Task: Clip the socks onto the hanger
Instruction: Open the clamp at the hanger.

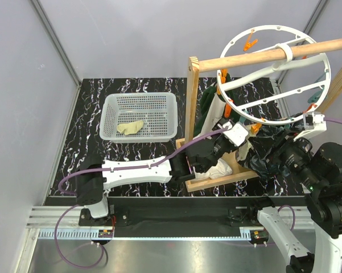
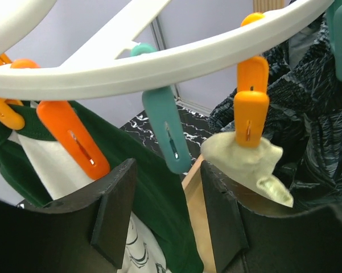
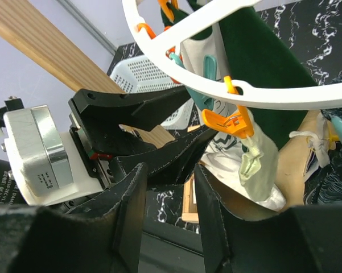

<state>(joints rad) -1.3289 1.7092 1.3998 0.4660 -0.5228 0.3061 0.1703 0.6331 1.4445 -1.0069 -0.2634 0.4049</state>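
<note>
The white ring hanger [image 1: 273, 27] hangs from the wooden rod at the right. One pale sock [image 2: 247, 162] hangs clipped in an orange peg [image 2: 251, 108] on the rim; it also shows in the right wrist view [image 3: 251, 168]. A teal peg [image 2: 168, 128] hangs empty beside it. A second sock [image 1: 130, 127] lies in the basket. My left gripper [image 2: 168, 193] is open and empty just below the rim, the clipped sock by its right finger. My right gripper [image 3: 168, 193] is open and empty, beside the left gripper's black fingers [image 3: 136, 108].
A white mesh basket [image 1: 139, 116] stands at the back left. The wooden stand has an upright post [image 1: 192, 102], a rod [image 1: 262, 56] and a base board [image 1: 216, 181]. A dark green-and-white garment [image 2: 153, 187] and a dark patterned cloth [image 2: 313, 114] hang from the ring.
</note>
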